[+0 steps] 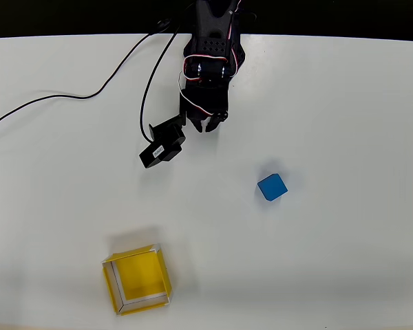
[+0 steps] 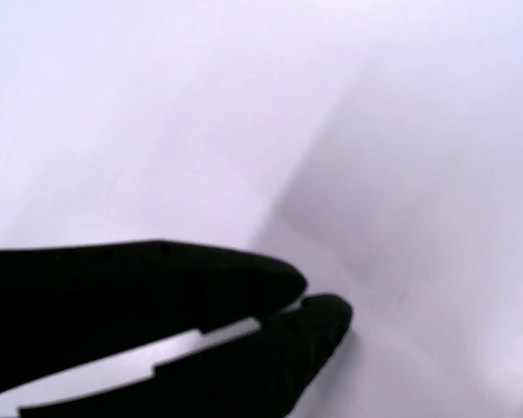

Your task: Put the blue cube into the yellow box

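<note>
You have the small matte bright-blue cube [image 1: 272, 187] sitting alone on the flat white table [image 1: 358, 103], turned a little so its edges run at a slant to the table's far edge. Take that cube as your landmark. In the overhead view, the black two-finger gripper [image 1: 205, 126] sits up and to the left of the cube, well apart from it, near the table's far edge where the white top meets a black band. Its fingertips meet with only a thin sliver of light between them in the wrist view [image 2: 301, 300], so the jaws are closed and hold nothing. A black block-shaped camera module [image 1: 162, 146] juts out from the arm, further left of the cube than the fingers are. Thin black cables [image 1: 69, 97] trail across the table top from the arm toward the left edge, far from the cube.

The square open-topped yellow box with thin pale rims [image 1: 137, 279] stands down and to the left of the cube, well apart, close to the near edge of the overhead view. It too is turned slightly askew. Its inside shows bare yellow.

Bare white table lies between the cube and the gripper, between the cube and the box, and all around the cube to the right.
</note>
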`<state>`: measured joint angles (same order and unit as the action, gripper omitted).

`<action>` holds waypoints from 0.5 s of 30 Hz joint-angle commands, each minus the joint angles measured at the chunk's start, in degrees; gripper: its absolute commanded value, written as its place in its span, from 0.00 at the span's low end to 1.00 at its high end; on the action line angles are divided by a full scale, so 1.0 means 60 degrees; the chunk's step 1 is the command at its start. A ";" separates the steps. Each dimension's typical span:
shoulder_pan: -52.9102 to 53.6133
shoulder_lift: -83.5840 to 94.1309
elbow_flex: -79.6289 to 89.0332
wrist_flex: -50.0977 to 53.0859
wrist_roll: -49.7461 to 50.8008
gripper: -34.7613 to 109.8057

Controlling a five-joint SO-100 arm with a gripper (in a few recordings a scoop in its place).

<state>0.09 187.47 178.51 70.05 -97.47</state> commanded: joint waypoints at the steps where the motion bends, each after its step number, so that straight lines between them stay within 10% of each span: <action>1: -0.0176 -0.1421 -0.1040 -0.2520 0.0103 0.37; 15: -0.2417 -0.6738 -0.6592 -0.5464 0.1655 0.51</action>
<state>-11.16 148.80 149.50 39.73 -87.45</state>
